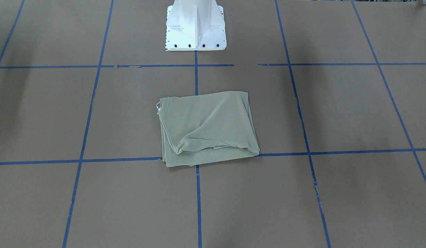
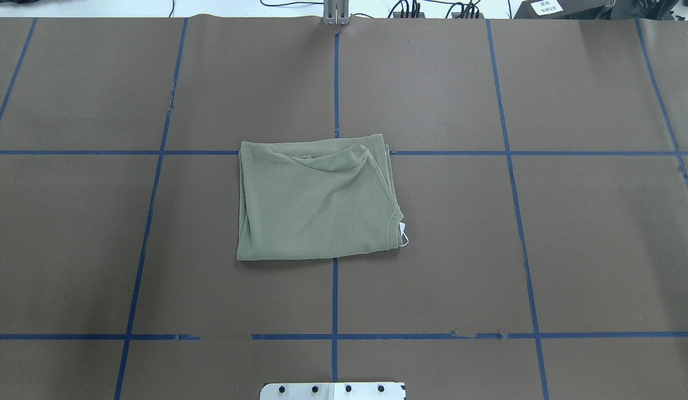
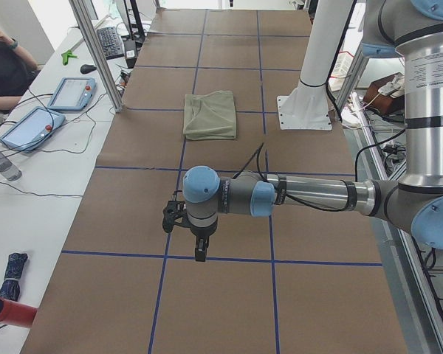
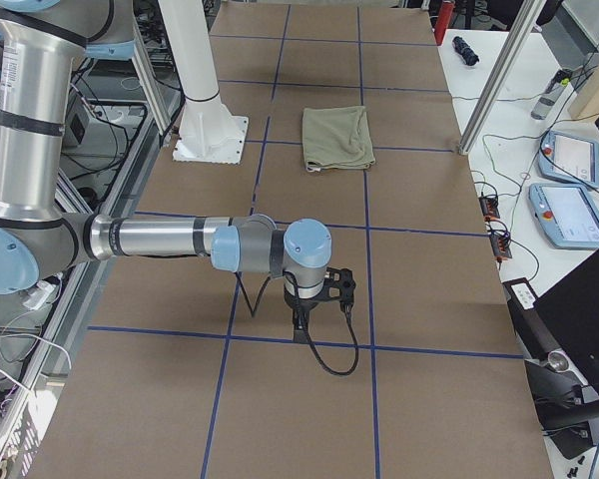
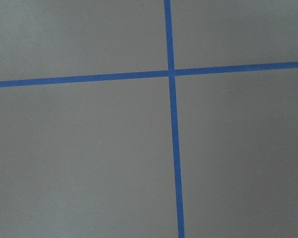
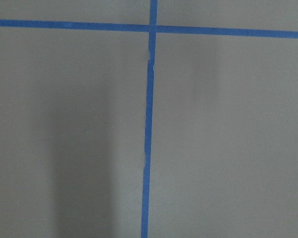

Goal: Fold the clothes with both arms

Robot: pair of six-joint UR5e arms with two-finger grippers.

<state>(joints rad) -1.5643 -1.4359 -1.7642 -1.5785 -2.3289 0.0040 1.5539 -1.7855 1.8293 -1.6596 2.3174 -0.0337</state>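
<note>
Two-arm folding station, all views. The sage-green knit shirt (image 2: 316, 203) lies folded into a rough rectangle at the middle of the worktop (image 2: 572, 250), over a crossing of the blue tape lines (image 2: 334, 300) and directly in front of the white pedestal (image 1: 195, 24). Its neckline is at the corner towards the robot's right, where a white hang tag (image 2: 404, 234) pokes out. A loose diagonal ridge of cloth runs along the edge farthest from the robot (seen at the lower edge in the front-facing view, on the shirt (image 1: 208, 127)). Neither arm touches the garment. The left arm (image 3: 317, 195) is stretched level over the worktop end on the robot's left, and its left gripper (image 3: 200, 255) points down, well apart from the shirt (image 3: 211, 114). The right arm (image 4: 170, 238) mirrors this at the opposite end, its right gripper (image 4: 300, 331) also pointing down, far from the shirt (image 4: 336, 137). Both grippers appear only in the side views, so whether their jaws are parted or closed cannot be told; nothing shows between them. Each wrist camera shows only brown worktop paper and a tape crossing. Two teach pendants (image 3: 72, 94) lie on a side bench, beside a seated person (image 3: 4, 70).
</note>
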